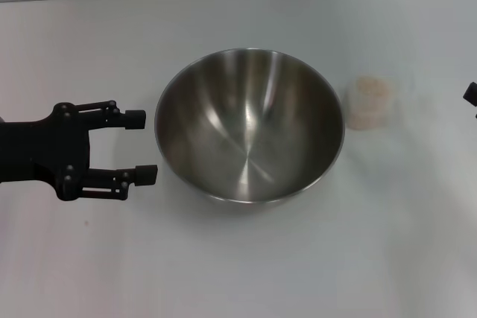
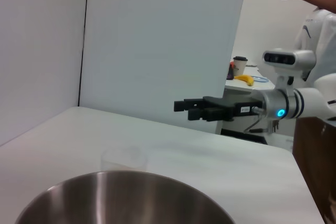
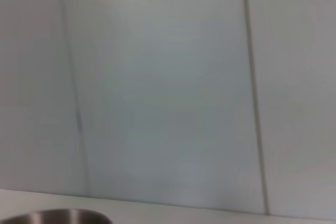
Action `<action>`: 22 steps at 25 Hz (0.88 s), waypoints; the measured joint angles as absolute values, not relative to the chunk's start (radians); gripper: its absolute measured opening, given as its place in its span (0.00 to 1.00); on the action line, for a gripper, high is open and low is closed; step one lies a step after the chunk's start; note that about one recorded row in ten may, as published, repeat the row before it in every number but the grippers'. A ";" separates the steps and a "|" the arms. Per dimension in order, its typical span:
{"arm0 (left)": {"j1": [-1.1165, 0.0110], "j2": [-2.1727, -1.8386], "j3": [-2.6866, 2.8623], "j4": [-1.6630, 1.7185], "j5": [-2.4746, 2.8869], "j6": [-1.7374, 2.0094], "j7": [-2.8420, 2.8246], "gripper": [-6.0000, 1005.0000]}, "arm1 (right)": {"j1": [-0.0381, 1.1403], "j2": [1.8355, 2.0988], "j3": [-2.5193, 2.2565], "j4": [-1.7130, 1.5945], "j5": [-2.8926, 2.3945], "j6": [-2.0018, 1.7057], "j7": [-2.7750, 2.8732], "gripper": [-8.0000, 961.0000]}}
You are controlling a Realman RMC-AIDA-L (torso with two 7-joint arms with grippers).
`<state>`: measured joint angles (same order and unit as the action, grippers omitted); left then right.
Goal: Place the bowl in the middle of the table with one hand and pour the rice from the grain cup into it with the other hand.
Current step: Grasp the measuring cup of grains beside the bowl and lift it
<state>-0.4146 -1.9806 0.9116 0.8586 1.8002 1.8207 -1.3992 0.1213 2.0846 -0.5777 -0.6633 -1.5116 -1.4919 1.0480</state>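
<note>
I see my left black gripper (image 1: 140, 146), fingers apart and empty, just beside the large shiny steel bowl (image 1: 249, 126) mid-bench; bowl placement looks done; next my right gripper (image 2: 181, 107), off by the bench's edge, fingers also apart, must fetch the small translucent rice-filled cup (image 1: 369, 102).

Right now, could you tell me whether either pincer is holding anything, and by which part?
Nothing is held. The left pincer is open beside the bowl, not touching it; the right pincer hangs empty, away from the grain cup.

A robot lab: white partition panels (image 2: 163, 45), another robot (image 2: 294, 103) beyond.
</note>
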 joint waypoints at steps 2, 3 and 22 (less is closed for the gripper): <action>-0.415 -1.981 0.911 0.859 1.801 1.824 -1.400 0.84 | 0.130 2.086 -0.561 -0.620 -1.510 -1.459 1.002 0.77; -0.415 -1.981 0.911 0.859 1.803 1.825 -1.400 0.84 | 0.137 2.086 -0.556 -0.599 -1.510 -1.438 0.980 0.77; -0.405 -1.987 0.860 0.853 1.799 1.847 -1.397 0.84 | 0.271 2.082 -0.596 -0.464 -1.531 -1.231 0.882 0.75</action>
<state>-0.4052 -1.9866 0.8596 0.8526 1.7993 1.8466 -1.3968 0.2708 2.0817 -0.5963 -0.4644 -1.5311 -1.2315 0.8821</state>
